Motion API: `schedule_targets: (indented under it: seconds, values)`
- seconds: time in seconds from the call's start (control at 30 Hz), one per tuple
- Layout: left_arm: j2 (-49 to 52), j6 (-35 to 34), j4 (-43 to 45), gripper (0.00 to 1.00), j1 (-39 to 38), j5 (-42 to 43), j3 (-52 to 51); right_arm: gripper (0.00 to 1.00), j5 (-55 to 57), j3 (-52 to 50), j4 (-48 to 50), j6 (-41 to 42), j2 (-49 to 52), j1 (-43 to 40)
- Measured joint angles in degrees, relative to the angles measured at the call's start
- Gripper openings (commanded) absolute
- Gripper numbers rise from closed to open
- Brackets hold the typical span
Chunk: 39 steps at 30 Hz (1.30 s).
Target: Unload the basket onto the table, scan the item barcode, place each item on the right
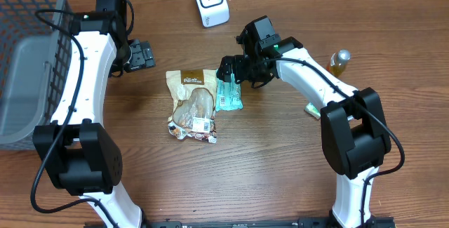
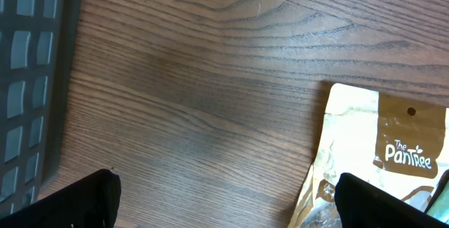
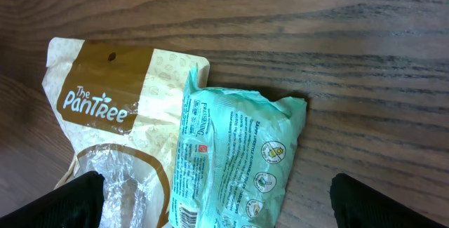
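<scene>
Your right pincer [image 1: 231, 71]: fingers wide apart, empty | mint-green packet [image 3: 235, 158]: lying just below it, between the fingers, edge overlapping the PanTree pouch [image 3: 105, 109] | your left pincer [image 1: 142, 55]: apart, empty

teal packet [image 3: 235, 154]: lower end cut off | brown pouch [image 2: 393, 151]: apparently mostly cropped
</scene>
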Motion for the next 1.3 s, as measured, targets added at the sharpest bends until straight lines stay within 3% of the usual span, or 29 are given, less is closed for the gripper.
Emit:
schedule_targets:
  seconds: [0.3,1.3]
  values:
    - [0.0,0.02,0.0,1.0,0.0,0.0,0.0,0.99,-3.3,0.0,2.27,-5.16,0.0,0.0]
    - [0.0,0.02,0.0,1.0,0.0,0.0,0.0,0.97,-4.11,-0.09,0.02,-6.45,0.0,0.0]
